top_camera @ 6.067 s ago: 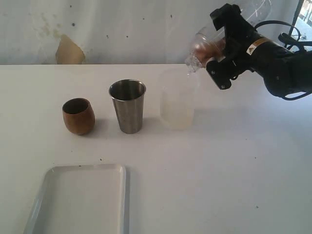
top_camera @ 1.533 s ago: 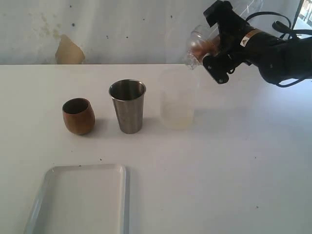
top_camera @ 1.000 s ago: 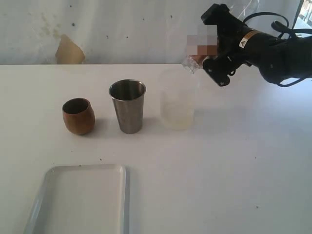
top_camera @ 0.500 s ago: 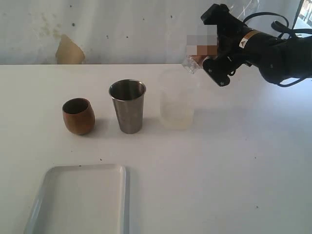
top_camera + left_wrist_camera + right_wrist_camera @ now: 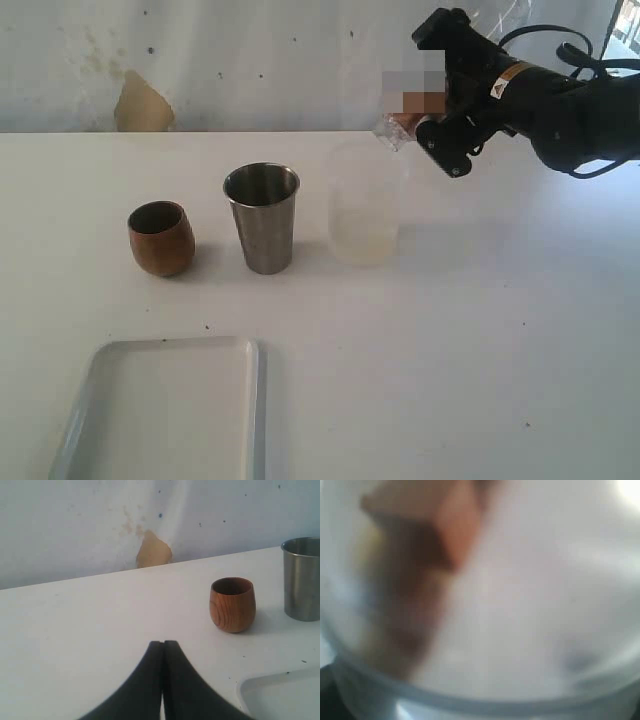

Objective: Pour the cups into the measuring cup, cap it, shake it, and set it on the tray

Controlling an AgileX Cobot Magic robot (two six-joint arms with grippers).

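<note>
My right gripper (image 5: 441,98) is shut on a clear plastic tumbler. It is held tilted in the air, its lower end above the mouth of the measuring cup, a frosted beaker (image 5: 364,205), with something brown inside. In the right wrist view the clear tumbler's blurred wall (image 5: 520,630) fills the picture. The brown wooden cup (image 5: 160,238) (image 5: 233,605) and the steel tumbler (image 5: 262,218) (image 5: 301,580) stand upright to the left. The white tray (image 5: 255,400) (image 5: 280,700) lies at the front left. My left gripper (image 5: 163,645) is shut and holds nothing, well above the table.
The white table ends at a stained wall at the back, with a tan patch (image 5: 142,105) on it. The frosted beaker stands just right of the steel tumbler. The right arm's black body and cables (image 5: 580,110) hang over the back right of the table.
Since the earliest frame the right gripper has shifted slightly left with the tilted clear tumbler. Over the last second nothing has visibly moved.
</note>
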